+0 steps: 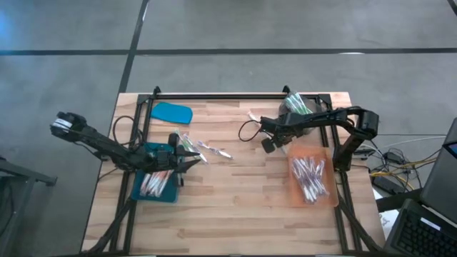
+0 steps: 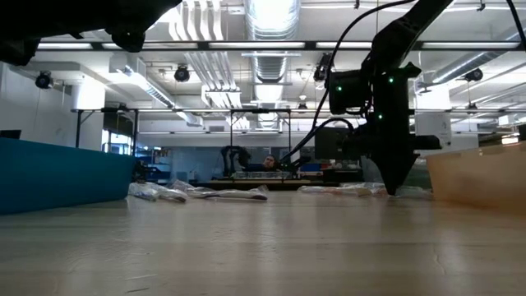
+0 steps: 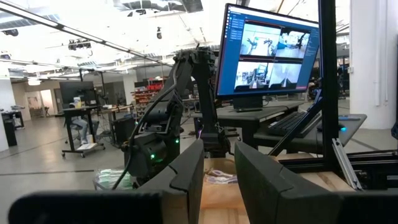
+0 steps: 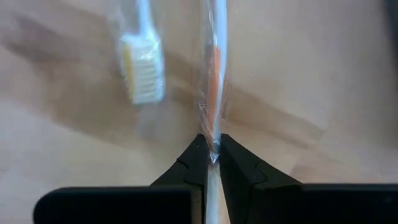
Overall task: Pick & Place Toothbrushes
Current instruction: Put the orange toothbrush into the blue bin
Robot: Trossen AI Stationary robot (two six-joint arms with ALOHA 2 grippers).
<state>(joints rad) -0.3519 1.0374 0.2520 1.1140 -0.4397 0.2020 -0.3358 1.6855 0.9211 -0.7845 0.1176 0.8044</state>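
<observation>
On your wooden table (image 1: pixel 235 207), right gripper (image 4: pixel 213 155) pinches one wrapped toothbrush (image 4: pixel 214 74); a second toothbrush (image 4: pixel 142 68) lies beside it.

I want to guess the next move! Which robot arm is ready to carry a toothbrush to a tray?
Right, probably. The right gripper is shut on a wrapped toothbrush on the table, beside the orange tray. The left gripper hangs over the blue tray, holding nothing visible.
</observation>
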